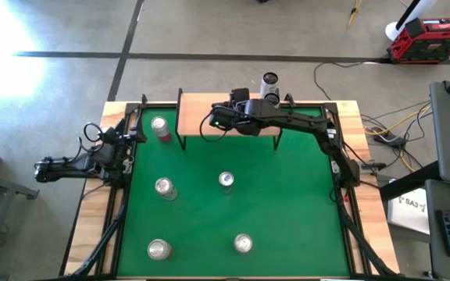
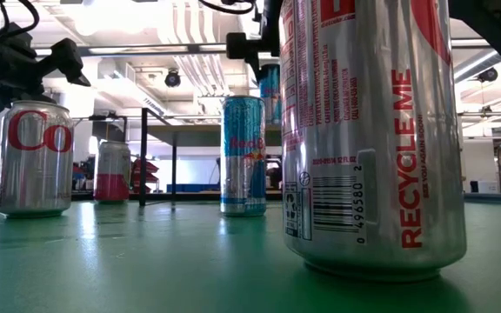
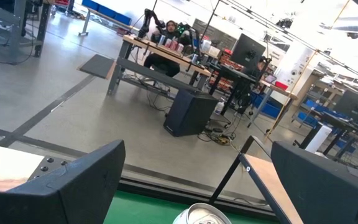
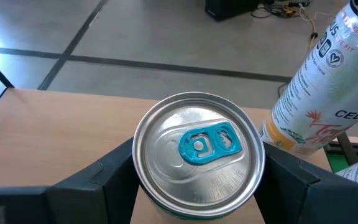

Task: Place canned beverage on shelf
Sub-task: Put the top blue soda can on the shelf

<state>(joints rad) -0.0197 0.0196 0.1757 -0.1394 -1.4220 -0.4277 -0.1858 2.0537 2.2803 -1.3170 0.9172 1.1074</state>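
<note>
The shelf (image 1: 198,109) has a light wooden top on thin black legs and stands at the table's far edge. My right gripper (image 1: 219,119) reaches over the shelf and is part open around a silver can with a blue tab (image 4: 197,146). This can also shows in the low view (image 2: 270,91). A tall white can (image 4: 316,93) stands upright on the shelf top beside it. My left gripper (image 3: 197,180) is open and empty at the table's left edge, near a pink can (image 1: 160,127). My right gripper is set to pinch the blue-tab can by its two opposite side walls just below the top rim (image 4: 143,180), one finger on each side. The can is upright over the wooden shelf top. I cannot tell whether its base rests on the shelf.
Several more cans stand on the green mat: a slim blue and silver one at the middle (image 1: 226,181), one at left centre (image 1: 165,188), and two near the front edge (image 1: 159,249) (image 1: 243,243). A black frame runs along the table's sides.
</note>
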